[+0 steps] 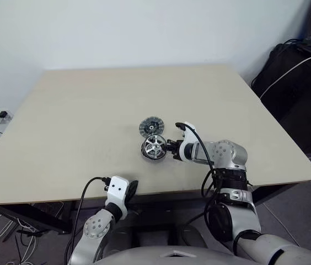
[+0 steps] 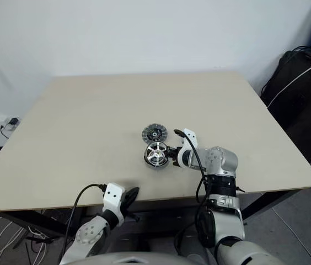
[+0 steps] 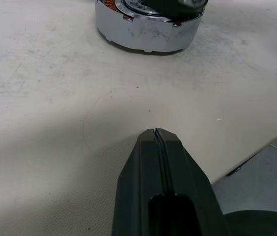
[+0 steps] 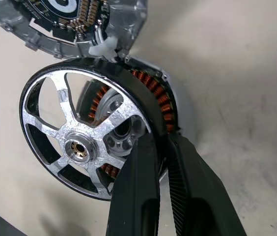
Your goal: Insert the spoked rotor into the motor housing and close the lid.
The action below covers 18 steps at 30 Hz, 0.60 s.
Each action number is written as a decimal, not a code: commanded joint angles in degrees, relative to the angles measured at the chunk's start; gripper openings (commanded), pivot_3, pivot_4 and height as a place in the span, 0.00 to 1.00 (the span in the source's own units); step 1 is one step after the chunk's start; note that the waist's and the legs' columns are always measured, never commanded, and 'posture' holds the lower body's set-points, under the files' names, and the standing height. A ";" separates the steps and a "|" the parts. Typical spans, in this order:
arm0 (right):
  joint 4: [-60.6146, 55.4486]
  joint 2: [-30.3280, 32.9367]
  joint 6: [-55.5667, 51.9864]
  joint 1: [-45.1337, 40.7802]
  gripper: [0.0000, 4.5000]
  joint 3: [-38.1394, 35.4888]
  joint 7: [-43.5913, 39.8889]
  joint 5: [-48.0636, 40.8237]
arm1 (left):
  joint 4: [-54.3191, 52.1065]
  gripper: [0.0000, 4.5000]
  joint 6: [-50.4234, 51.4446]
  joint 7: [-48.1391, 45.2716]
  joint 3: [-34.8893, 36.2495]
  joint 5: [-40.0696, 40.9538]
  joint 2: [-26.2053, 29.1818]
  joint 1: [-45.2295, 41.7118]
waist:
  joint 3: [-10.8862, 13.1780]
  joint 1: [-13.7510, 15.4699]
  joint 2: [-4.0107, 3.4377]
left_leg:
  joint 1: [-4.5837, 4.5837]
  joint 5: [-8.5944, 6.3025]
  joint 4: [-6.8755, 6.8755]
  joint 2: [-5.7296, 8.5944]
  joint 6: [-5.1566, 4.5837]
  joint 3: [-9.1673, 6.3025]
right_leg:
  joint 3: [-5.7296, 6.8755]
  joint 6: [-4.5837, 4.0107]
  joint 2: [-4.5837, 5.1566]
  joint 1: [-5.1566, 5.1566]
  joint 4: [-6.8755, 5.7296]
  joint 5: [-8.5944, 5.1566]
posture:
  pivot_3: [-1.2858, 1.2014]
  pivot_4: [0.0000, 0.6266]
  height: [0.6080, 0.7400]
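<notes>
- our left gripper (image 1: 132, 187) sits shut and empty at the table's (image 1: 62, 138) near edge, well apart from the parts.
- mid-table, the spoked rotor (image 4: 82, 135) lies tilted over the motor housing (image 4: 165, 105), not seated; the lid (image 1: 151, 127) lies just behind, touching.
- our right gripper (image 4: 163, 152) pinches the rotor's black rim, fingers nearly closed.
- risk, we judge: letting go while it's tilted could jam or slide it off.
- there's open tabletop all round.

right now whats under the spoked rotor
The motor housing sits under the spoked rotor; its copper windings show through the spokes and past the rim. The right gripper pinches the rotor's rim. The rest of the housing is partly covered.
</notes>
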<state>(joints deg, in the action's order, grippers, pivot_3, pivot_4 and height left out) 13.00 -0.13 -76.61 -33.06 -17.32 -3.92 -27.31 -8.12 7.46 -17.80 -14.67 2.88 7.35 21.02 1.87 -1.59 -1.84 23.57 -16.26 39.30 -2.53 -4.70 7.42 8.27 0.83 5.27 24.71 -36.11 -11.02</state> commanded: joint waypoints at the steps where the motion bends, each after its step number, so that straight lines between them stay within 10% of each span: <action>1: -0.60 0.39 0.95 -2.11 0.30 0.40 -0.78 -0.17 | -3.64 0.00 0.31 0.19 -0.34 0.25 -0.09 -0.13 | 0.00 0.02 0.00 | -0.01 0.00 0.00 0.00 0.00 0.00 | 0.00 -0.01 0.00 0.00 0.00 0.00 | 0.52 0.00 1.00; 4: -1.15 0.45 0.84 -2.18 0.51 0.31 -0.80 -0.22 | -4.07 0.00 0.71 0.22 -0.42 0.35 -0.07 -0.04 | 0.00 0.05 0.00 | -0.04 -0.02 0.01 0.00 0.03 -0.02 | 0.02 -0.01 0.01 0.04 0.03 -0.01 | 0.52 0.00 1.00; 14: -10.43 1.40 2.49 -1.01 0.51 -0.44 0.54 0.33 | -4.18 0.00 0.78 -0.06 -0.46 0.47 0.04 0.06 | 0.00 0.09 0.00 | 0.02 -0.01 0.00 0.01 0.01 -0.01 | 0.01 0.02 0.01 0.02 0.05 0.01 | 0.52 0.00 1.00; 18: -15.50 3.76 6.12 1.32 0.31 7.22 -1.97 2.35 | -3.78 0.00 0.49 -0.26 -0.58 0.41 0.10 -0.15 | 0.00 0.04 0.00 | 0.01 -0.02 -0.02 0.00 0.03 -0.01 | 0.01 -0.02 0.00 0.03 0.05 -0.01 | 0.52 0.00 1.00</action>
<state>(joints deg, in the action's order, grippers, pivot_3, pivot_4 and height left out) 0.62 3.33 -72.74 -31.78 -13.07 -4.39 -25.42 -9.39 8.59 -17.67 -14.71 2.91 7.42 21.25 1.88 -1.55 -1.83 23.57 -16.28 39.28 -2.53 -4.67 7.41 8.28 0.79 5.27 24.74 -36.06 -11.05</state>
